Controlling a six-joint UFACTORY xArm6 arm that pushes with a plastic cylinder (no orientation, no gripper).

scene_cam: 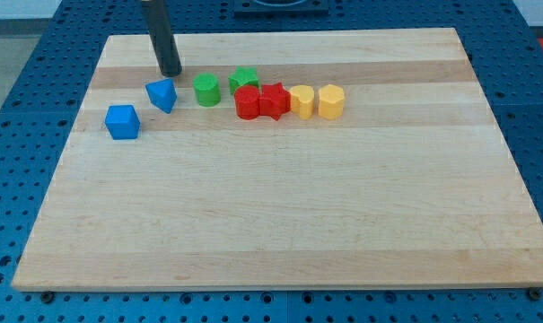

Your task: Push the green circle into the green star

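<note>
No jaws fitted; my tip (170,72) down on the surface (271,224), up-left of green circle (206,90). Green star (244,80) just right of circle, apart. Rightward push required; tip must first get behind circle's left side.

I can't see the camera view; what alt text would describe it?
A dark rod's tip rests just above a blue block, left of the green circle and green star. Red and yellow blocks continue the row rightward on a wooden board.
</note>
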